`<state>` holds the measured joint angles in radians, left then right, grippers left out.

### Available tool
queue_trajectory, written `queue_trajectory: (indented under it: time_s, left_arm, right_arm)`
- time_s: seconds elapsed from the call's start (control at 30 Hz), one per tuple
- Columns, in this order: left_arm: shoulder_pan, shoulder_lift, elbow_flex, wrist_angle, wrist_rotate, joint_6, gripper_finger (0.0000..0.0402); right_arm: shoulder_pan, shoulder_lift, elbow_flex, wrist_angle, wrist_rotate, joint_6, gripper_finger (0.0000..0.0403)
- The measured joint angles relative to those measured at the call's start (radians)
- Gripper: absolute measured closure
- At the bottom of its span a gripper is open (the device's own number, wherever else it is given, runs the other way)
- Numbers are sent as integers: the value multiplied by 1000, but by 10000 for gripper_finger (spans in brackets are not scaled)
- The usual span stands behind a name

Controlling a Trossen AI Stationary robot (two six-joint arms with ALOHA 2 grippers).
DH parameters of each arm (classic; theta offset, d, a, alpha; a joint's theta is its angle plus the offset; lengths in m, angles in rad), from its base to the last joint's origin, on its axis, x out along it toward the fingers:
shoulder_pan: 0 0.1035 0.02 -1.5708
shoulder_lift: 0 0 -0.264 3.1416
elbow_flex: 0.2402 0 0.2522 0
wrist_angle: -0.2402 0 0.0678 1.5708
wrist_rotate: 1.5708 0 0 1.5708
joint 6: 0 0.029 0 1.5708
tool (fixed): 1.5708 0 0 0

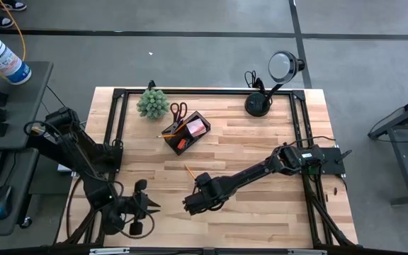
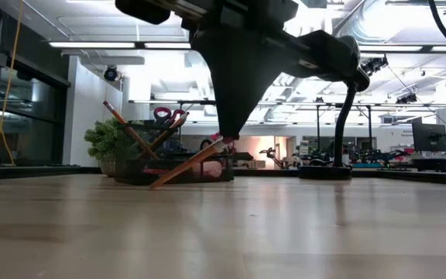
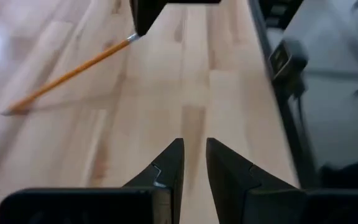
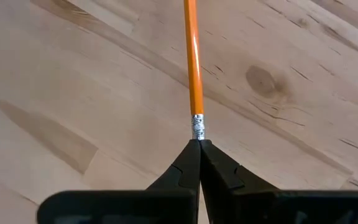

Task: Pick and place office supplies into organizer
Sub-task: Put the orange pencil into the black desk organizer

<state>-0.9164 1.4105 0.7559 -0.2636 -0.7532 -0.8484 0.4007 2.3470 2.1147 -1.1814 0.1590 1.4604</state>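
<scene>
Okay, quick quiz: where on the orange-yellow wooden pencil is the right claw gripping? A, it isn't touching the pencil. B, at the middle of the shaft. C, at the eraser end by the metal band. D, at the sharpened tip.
C: the right claw is shut on the orange-yellow wooden pencil just behind its metal band.

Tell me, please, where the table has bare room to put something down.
Free: the wood between the organizer and the lamp, and the right front corner. Crowded: the back left, around the plant, and the front middle, where the right gripper holds a pencil.

The wooden tabletop (image 1: 261,142) is carrying the organizer (image 1: 186,132), the plant (image 1: 151,103) and the lamp (image 1: 258,105), all sitting well beyond the fingers.
</scene>
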Motion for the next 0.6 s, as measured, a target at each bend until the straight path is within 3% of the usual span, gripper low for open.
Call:
queue_trajectory:
  time_s: [0.17,0.37,0.5,0.6]
  left_arm:
    - [8,0,-130,272,-6,-45,343]
    - [7,0,-303,581,-88,-275,343]
    - [7,0,-379,731,-176,-405,343]
    - [7,0,-394,762,-185,-413,343]
  right_arm:
    - [1,0,0,8,4,-6,402]
    - [14,0,0,33,11,-26,403]
    - [19,0,0,42,23,-30,403]
    - [19,0,0,50,28,-35,403]
